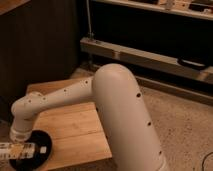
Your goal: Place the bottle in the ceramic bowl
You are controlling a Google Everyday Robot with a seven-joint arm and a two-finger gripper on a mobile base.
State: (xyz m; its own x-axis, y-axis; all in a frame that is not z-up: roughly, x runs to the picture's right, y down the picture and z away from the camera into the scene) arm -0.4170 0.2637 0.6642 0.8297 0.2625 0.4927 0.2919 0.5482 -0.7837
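Observation:
The black ceramic bowl [44,139] sits on the near left corner of a wooden table [75,127]. My arm reaches down from the right, and its wrist ends right over the bowl. The gripper [21,146] hangs low over the bowl's left half. Its pale, elongated shape reaches sideways over the bowl, running off the left edge of the view. I cannot make out the bottle's outline among the gripper's parts. A small white patch [44,149] shows inside the bowl to the right.
The table's side edge drops to a speckled floor [185,130] on the right. A metal rack [145,59] stands along the back, and a dark wall panel [40,45] rises behind the table.

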